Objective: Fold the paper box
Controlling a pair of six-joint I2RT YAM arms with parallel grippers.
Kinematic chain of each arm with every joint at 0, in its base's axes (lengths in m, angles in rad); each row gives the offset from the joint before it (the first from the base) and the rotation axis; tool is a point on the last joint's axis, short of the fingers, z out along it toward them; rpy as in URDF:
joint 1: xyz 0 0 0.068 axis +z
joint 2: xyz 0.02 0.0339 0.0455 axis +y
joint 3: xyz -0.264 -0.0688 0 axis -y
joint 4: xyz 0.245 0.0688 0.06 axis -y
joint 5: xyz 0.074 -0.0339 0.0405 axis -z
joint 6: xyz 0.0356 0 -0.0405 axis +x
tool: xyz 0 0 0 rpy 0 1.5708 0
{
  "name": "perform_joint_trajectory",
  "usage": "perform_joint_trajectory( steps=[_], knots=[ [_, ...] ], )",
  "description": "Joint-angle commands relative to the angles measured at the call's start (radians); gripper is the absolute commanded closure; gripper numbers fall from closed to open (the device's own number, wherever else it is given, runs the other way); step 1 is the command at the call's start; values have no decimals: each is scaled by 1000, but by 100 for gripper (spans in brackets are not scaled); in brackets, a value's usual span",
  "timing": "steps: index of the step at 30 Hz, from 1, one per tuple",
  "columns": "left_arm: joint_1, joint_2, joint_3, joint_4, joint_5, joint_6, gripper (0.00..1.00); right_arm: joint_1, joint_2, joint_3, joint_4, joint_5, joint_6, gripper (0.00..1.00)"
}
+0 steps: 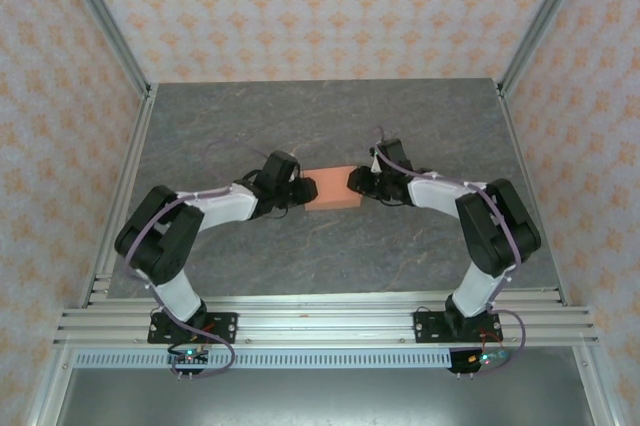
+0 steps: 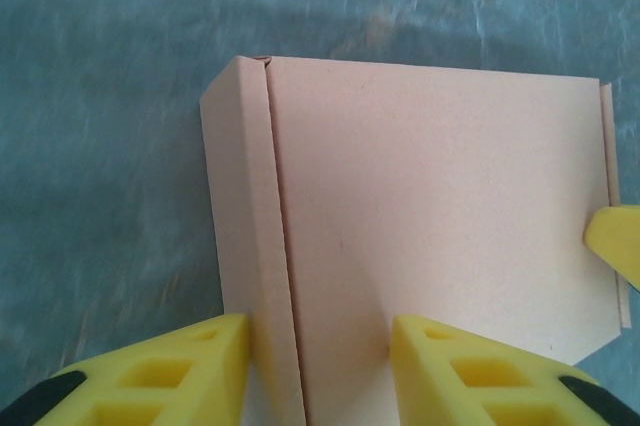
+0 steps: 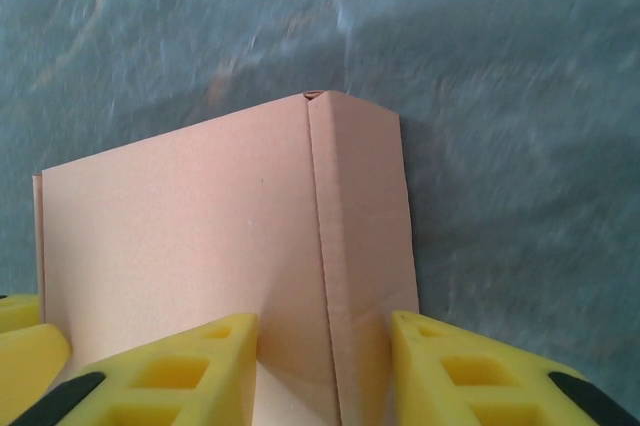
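One salmon-orange paper box (image 1: 333, 191) lies at the middle of the grey table (image 1: 400, 116), already closed into a flat block with a creased side flap. The left gripper (image 2: 320, 331) and right gripper (image 3: 325, 326) meet it from opposite ends. Each has its jaws partly apart, fingertips straddling a crease and pinching nothing visible. Uneven pushing from the two ends could skid the light card sideways or buckle its face, and a loose flap might spring open. No brand, label or writing appears on the card.
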State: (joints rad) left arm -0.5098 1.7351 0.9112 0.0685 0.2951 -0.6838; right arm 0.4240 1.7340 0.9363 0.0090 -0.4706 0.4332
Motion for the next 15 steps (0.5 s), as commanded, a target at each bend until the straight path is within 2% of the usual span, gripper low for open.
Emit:
perform_joint_trajectory(
  steps=[1,5,9,12,15],
  knots=[
    [29,89,126,-11,4,54,56,-36,61,102,26,-20,-8,64],
    [62,206,304,-101,-20,99,49,-99,157,224,-26,9,-16,63],
    [83,247,382,-142,-49,124,44,-152,215,296,-60,15,-26,58],
    [91,214,390,-165,-95,144,39,-193,180,301,-76,18,-43,52],
    [95,115,353,-167,-173,214,34,-207,65,279,-130,107,-120,48]
  ],
)
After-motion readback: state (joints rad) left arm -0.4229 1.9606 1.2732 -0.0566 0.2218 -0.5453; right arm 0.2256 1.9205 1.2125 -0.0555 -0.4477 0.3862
